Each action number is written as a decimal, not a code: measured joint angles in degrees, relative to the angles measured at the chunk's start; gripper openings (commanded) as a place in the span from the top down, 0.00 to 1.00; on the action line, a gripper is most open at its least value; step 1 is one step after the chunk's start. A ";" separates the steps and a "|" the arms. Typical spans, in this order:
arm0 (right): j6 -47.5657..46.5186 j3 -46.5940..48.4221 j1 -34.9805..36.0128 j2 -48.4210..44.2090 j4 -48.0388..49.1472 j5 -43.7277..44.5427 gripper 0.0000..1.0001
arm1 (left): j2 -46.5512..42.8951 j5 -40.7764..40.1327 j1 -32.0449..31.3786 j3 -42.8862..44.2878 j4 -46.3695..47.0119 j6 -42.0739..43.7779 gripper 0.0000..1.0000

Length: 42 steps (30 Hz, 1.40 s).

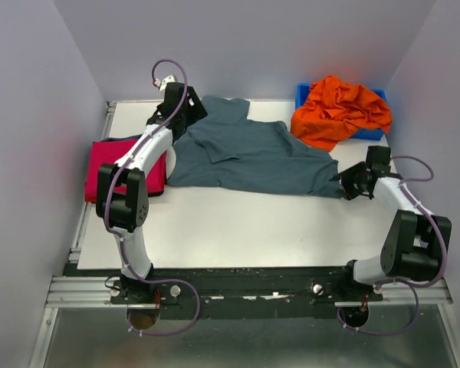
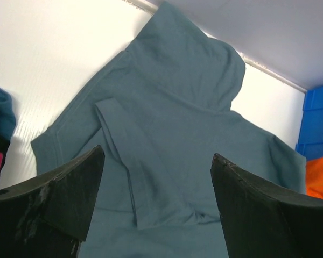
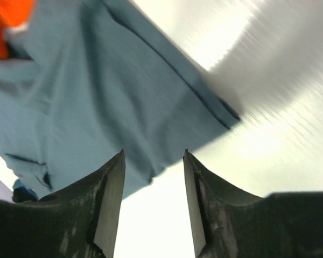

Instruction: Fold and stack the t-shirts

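Grey shirt (image 1: 245, 157), spread mid-worktop (image 1: 238, 230): first fold judged not yet made.
Left claw (image 2: 157, 153) is held wide and empty above it; right claw (image 3: 153, 153) is parted, empty, at the hem corner. Edges likely to be gripped next.

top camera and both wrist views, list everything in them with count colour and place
grey-blue t-shirt: 1, slate grey-blue, spread across the far middle of the table
magenta-red t-shirt: 1, magenta-red, lying flat at the table's left edge
orange t-shirt: 1, bright orange, crumpled over the bin
bin: 1, blue, far right corner
table: 1, white, under everything
walls: 3, pale grey, left, back and right
left arm: 1, white and black, reaching to the grey-blue t-shirt's far left part
right arm: 1, white and black, at its near right corner
left fingers: 2, black, apart above the grey-blue t-shirt
right fingers: 2, black, apart at that shirt's edge
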 measured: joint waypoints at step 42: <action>5.53 -9.51 -4.04 -3.15 3.58 12.85 0.99 | -41.94 -11.80 -7.63 -60.46 15.96 -22.36 0.22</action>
